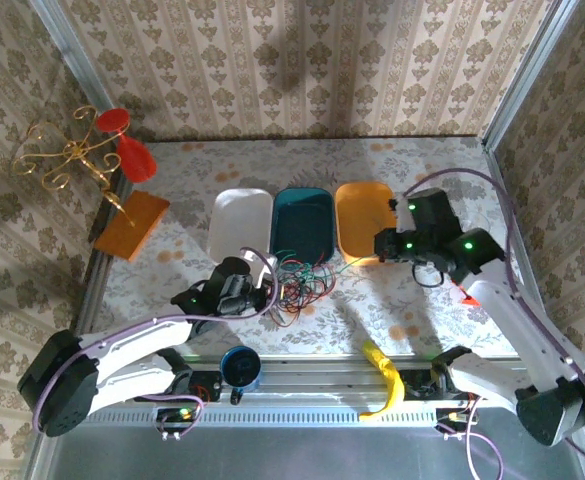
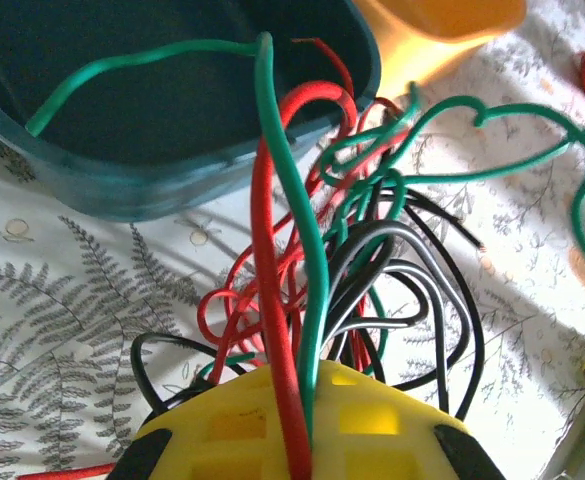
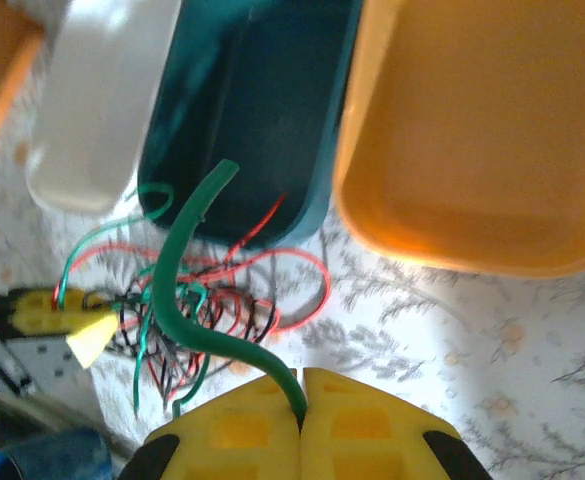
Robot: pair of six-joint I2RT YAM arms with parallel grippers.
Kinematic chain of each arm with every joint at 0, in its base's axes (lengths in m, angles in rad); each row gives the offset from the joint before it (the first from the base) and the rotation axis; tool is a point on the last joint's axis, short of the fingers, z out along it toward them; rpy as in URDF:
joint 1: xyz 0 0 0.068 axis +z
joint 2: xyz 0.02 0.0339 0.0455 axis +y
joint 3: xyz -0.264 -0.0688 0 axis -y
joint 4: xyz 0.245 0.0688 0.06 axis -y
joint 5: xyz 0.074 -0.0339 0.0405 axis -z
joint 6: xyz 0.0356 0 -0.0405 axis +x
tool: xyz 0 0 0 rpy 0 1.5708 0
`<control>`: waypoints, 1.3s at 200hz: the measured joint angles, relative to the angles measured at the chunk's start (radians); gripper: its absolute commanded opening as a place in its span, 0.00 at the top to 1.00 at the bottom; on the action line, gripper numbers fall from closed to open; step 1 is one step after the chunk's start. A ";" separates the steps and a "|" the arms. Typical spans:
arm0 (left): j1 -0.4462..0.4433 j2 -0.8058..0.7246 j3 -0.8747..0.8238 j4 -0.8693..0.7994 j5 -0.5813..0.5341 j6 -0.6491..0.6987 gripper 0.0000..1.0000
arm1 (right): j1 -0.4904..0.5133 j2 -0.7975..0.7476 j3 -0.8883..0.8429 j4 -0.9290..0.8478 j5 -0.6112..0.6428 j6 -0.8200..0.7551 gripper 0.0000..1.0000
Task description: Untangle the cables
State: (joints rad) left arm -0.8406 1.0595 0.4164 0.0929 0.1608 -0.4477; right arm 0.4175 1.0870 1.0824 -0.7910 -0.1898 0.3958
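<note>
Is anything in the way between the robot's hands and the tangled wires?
Nothing visible is. The left end effector pinches a red wire and a green wire from the tangle. The right end effector is shut on a long green strand.
</note>
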 measured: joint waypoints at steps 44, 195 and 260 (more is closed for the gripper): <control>-0.003 0.021 0.000 0.043 0.012 -0.001 1.00 | 0.124 0.167 0.000 -0.063 0.102 -0.004 1.00; 0.082 -0.114 -0.039 0.042 0.023 -0.084 1.00 | -0.188 0.216 0.000 -0.228 0.414 0.031 1.00; 0.002 -0.051 0.011 -0.045 -0.029 -0.024 1.00 | -0.288 0.037 -0.044 -0.143 0.111 0.063 1.00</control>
State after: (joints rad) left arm -0.8387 1.0088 0.4274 0.0483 0.1314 -0.4717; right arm 0.1295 1.1236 1.0382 -0.9337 -0.0784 0.4583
